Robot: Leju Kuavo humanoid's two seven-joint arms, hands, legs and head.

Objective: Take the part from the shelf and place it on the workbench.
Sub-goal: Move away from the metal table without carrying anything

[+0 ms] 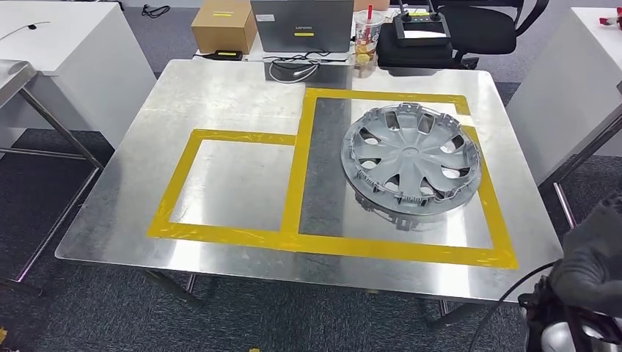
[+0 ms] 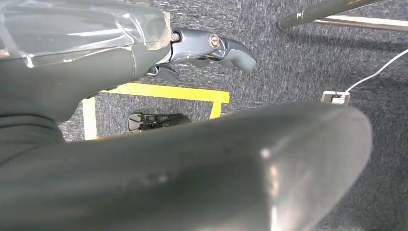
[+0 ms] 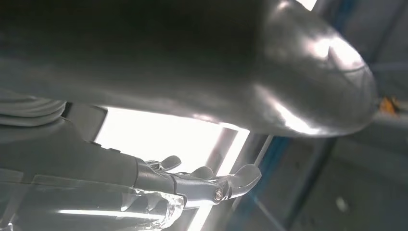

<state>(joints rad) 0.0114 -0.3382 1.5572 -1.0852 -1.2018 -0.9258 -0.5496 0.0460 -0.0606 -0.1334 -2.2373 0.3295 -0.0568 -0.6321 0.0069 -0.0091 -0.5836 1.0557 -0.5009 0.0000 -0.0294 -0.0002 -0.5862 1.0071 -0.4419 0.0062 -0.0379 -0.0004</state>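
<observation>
Left hand (image 2: 211, 50): seen in the left wrist view, fingers loosely extended and apart, nothing held, hanging over dark grey carpet (image 2: 298, 67) with a yellow floor marking (image 2: 168, 91) beneath it. Right hand (image 3: 211, 185): seen in the right wrist view, fingers spread and slightly curled, nothing between them, set against a bright glare; what lies behind it cannot be made out.

Head view: the part, a silver hubcap (image 1: 409, 155), lies flat on the steel bench (image 1: 220, 95), right of centre in the frame. It sits inside the larger yellow tape rectangle (image 1: 400, 249), its right rim overlapping the tape's right strip. It is near the bench's right and far edges and well apart from the near edge. The smaller tape rectangle (image 1: 176, 187), centre-left of frame, encloses bare metal.

At the upper edge of frame, along the far side of the bench: a cardboard box (image 1: 224, 28), a grey laptop (image 1: 301, 26), a drink cup (image 1: 368, 29), a black case (image 1: 418, 37). White tables stand at upper left (image 1: 66, 44) and upper right (image 1: 579, 66), with carpeted aisles between them and the bench.
</observation>
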